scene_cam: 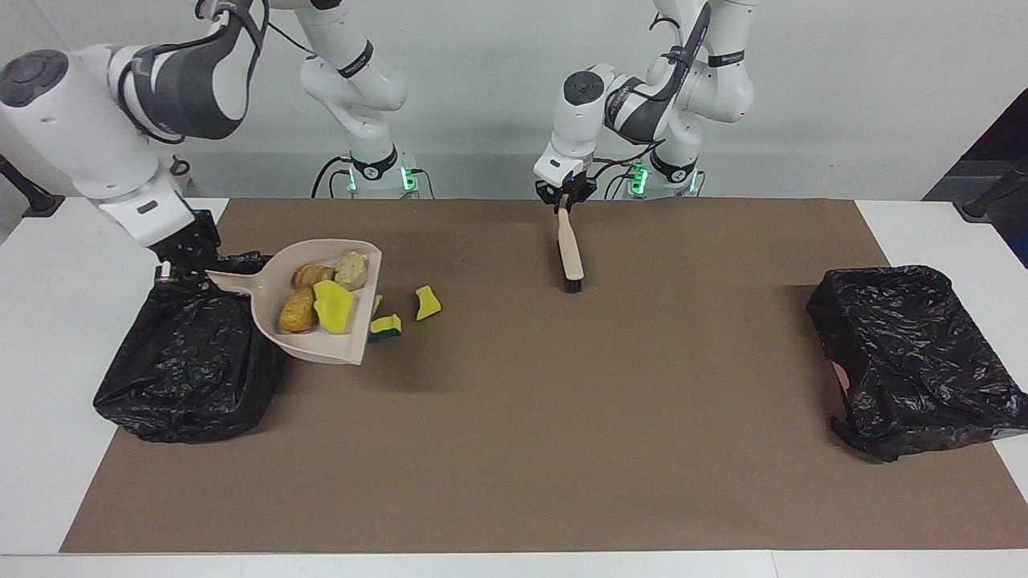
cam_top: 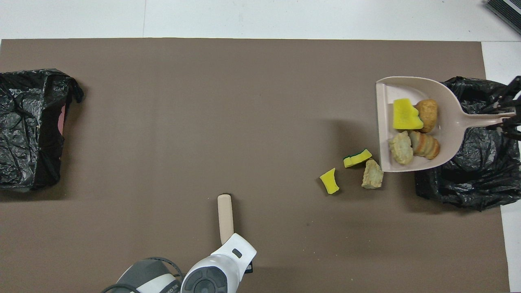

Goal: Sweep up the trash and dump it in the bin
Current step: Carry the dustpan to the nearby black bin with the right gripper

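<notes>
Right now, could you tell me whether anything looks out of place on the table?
Yes: three scraps lie on the mat beside the raised dustpan, which holds four pieces and hangs partly over the bin at the right arm's end.

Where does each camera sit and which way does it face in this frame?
Facing view: high across the table, looking at the robots; both arms are cut off at the top, left gripper holding the brush, right gripper holding the dustpan.
Overhead view: above the robots' end, looking steeply down; only the left arm's wrist and the right gripper show.
Shared: dustpan, brush, both black bins, loose scraps.
</notes>
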Controlling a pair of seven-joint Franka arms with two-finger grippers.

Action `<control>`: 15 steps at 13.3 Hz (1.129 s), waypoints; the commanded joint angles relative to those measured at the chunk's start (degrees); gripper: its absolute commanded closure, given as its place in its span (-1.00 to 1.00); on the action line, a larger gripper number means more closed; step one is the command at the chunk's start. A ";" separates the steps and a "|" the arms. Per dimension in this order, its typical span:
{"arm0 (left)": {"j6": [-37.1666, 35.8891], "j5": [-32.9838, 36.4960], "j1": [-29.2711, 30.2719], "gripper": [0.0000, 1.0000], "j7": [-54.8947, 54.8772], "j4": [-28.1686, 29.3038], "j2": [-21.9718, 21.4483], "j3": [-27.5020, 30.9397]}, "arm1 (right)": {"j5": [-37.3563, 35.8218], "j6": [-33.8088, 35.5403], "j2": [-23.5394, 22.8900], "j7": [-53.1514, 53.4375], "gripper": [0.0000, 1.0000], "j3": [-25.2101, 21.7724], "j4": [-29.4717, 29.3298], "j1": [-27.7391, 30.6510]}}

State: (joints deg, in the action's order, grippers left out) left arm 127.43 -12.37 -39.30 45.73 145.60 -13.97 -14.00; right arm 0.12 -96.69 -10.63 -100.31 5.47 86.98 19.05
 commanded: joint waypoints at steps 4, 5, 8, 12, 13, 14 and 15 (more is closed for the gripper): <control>3.88 1.12 -0.17 1.00 -0.12 2.59 -0.18 0.91 | -5.10 -6.48 1.40 -11.74 1.00 -8.36 0.91 2.92; 3.53 1.12 0.53 0.42 0.14 2.24 -0.01 0.99 | -8.70 -7.71 1.40 -11.75 1.00 -8.90 1.00 2.92; 2.21 1.12 3.60 -1.00 -0.38 1.71 0.69 1.08 | -20.23 -14.21 2.98 -8.52 1.00 -8.81 6.25 2.05; -5.77 1.21 13.43 -1.00 -3.96 -6.27 0.43 1.26 | -34.63 -13.97 3.51 9.92 1.00 -8.28 9.87 -0.84; -6.57 1.21 16.51 -1.00 -5.72 -7.77 -0.26 1.26 | -37.01 -12.83 3.69 12.74 1.00 -8.37 10.05 -1.90; -7.79 1.21 18.89 -1.00 -7.74 -9.26 -0.62 1.43 | -40.60 -10.04 3.78 15.81 1.00 -8.37 9.96 -3.83; -9.20 2.00 21.61 -1.00 -10.20 -11.02 -0.71 1.43 | -43.42 -7.22 3.87 17.59 1.00 -8.29 9.70 -5.15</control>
State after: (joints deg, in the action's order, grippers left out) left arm 121.83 -11.95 -21.98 38.74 137.53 -13.83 -12.21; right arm -38.30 -107.21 -9.24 -86.94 -2.99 94.74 16.10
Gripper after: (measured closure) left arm 0.000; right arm 0.687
